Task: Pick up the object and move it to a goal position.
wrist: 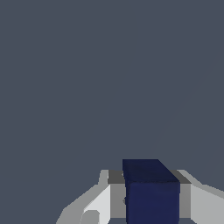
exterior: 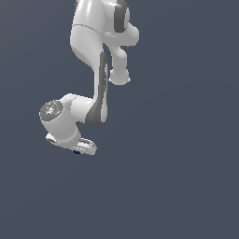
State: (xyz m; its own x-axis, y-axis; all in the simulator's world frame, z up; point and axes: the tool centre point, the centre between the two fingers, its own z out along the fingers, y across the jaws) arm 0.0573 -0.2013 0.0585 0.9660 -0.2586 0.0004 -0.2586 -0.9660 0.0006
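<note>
- The gripper (wrist: 151, 197) is pinching the dark blue cube (wrist: 151, 192) between its fingers (wrist: 103, 201).
- In the exterior view the cube (exterior: 76, 151) peeks out under the gripper (exterior: 79, 148), lower left.
- Grasp looks done; next comes the carry, keeping hold. No goal mark shows.

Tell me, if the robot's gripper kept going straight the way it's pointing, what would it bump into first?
Probably nothing but the plain grey ground. The gripper has the dark blue cube between its fingers, and the wrist view shows only bare grey beyond it. How far off that ground lies is unclear.
</note>
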